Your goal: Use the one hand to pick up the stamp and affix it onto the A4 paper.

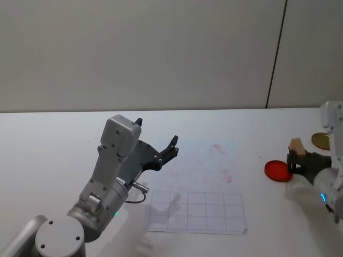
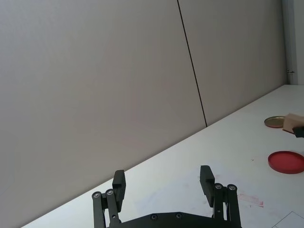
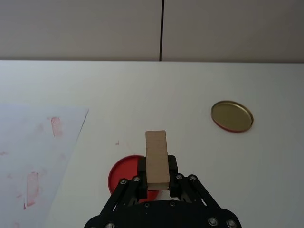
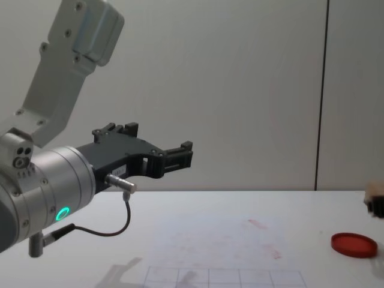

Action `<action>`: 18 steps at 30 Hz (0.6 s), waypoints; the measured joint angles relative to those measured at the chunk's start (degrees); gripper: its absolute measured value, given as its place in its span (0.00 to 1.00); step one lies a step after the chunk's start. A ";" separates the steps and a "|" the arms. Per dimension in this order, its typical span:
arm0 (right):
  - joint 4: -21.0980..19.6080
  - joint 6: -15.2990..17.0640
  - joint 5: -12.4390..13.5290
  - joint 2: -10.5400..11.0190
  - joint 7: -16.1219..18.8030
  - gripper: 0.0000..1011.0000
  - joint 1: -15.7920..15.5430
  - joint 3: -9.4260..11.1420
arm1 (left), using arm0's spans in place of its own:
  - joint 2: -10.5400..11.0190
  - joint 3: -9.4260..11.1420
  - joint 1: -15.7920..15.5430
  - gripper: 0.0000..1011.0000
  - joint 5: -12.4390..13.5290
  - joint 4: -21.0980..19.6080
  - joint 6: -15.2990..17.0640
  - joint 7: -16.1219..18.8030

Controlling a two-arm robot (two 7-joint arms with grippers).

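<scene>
The stamp [image 1: 297, 145] is a tan wooden block standing upright between the fingers of my right gripper [image 1: 298, 160], which is shut on it. It hangs high above the table, to the right of a flat red disc [image 1: 277, 170], to the right of the A4 paper [image 1: 198, 182]. The right wrist view shows the stamp [image 3: 156, 156] clamped in the black jaws, with the paper [image 3: 28, 142] off to one side carrying reddish marks. My left gripper [image 1: 156, 132] is raised above the paper's left part and open, with nothing in it [image 2: 162, 173].
A round gold lid [image 1: 321, 141] lies on the white table behind the red disc, also seen as the gold lid [image 3: 232, 115]. A grey wall rises behind the table's far edge. The left arm's black cable and metal plug [image 4: 120, 186] hang over the table's left.
</scene>
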 joint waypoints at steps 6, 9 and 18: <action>1.84 0.18 -0.19 -0.04 1.13 0.22 -0.09 -0.01 | 0.00 0.00 0.00 0.98 0.00 0.00 0.00 0.00; 2.65 0.05 -0.32 -0.16 1.81 0.22 -0.07 -0.10 | 0.00 0.00 0.00 0.98 0.00 0.00 0.00 0.00; 4.09 -1.26 -0.74 -0.45 3.23 0.22 0.14 -0.34 | 0.00 0.00 0.00 0.98 0.00 0.00 0.00 0.00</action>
